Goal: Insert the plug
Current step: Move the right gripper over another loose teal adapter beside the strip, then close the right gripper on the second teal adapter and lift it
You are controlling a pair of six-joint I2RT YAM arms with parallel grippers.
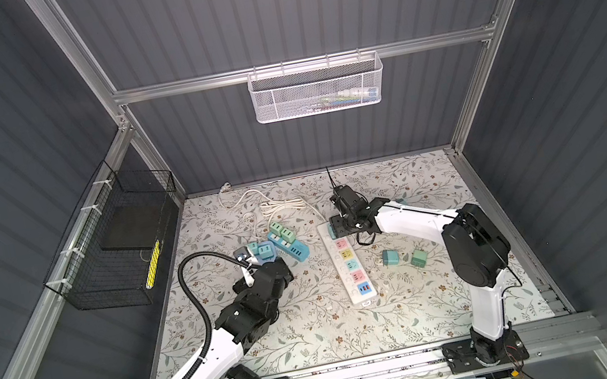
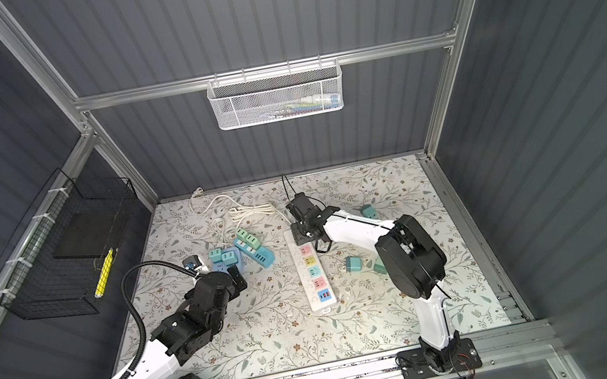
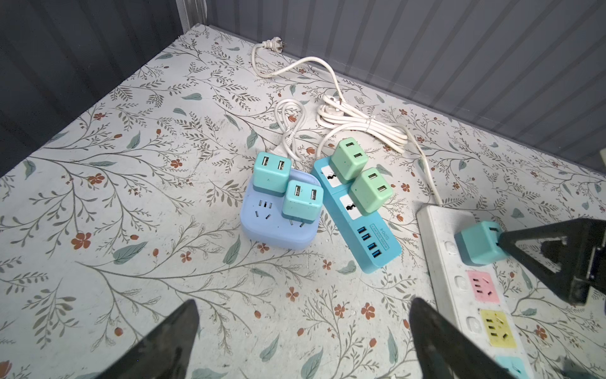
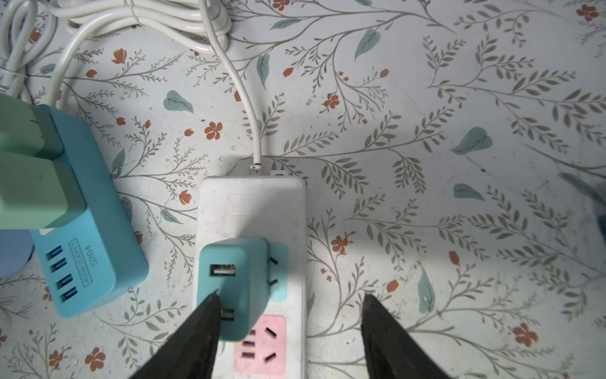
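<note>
I judge the tilted plug (image 4: 241,275) light, hard and slick, so I'd pinch its flat sides; left and right jaws stand released.

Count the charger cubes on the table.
8 cubes: two on the lavender block, two on the blue strip, one on the white strip at the right end effector, two loose right of it, one beyond the right arm. More may be hidden.
</note>
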